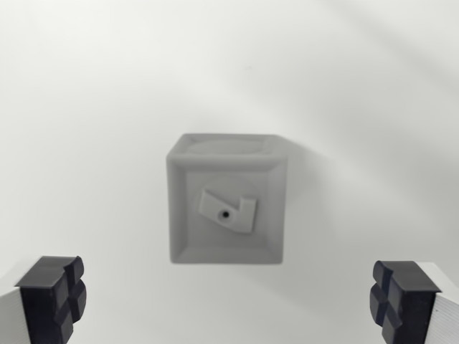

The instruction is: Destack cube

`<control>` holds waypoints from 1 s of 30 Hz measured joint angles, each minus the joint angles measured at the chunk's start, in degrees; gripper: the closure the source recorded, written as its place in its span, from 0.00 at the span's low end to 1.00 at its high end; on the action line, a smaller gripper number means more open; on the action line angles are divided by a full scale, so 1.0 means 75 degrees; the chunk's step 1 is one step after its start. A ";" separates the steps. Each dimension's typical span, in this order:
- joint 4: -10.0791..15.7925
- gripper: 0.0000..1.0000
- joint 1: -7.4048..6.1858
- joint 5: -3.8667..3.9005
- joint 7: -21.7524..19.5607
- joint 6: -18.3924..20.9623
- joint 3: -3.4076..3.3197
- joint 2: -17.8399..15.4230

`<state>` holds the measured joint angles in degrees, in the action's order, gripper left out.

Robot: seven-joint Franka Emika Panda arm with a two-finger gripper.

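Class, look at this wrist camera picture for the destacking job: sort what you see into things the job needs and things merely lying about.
Belongs to the job:
grey cube, alone between the open fingers; any cube beneath is hidden
gripper, with its black finger pads

Just lying about:
nothing; only the plain white surface shows

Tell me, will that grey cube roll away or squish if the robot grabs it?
Probably neither. The cube has flat faces and sharp edges, so it should sit still, not roll. It looks like hard plastic, likely stiff. Its smooth sides might be a bit slippery.
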<state>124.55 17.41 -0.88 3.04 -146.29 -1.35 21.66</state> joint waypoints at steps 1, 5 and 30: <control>0.0002 0.00 0.0000 0.0002 -0.0001 0.0067 0.0000 -0.0075; 0.0003 0.00 0.0000 0.0010 -0.0006 0.0318 -0.0002 -0.0323; -0.0391 0.00 0.0000 0.0054 -0.0038 0.2150 -0.0006 -0.1774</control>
<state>121.63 17.41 -0.48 2.76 -130.16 -1.39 8.36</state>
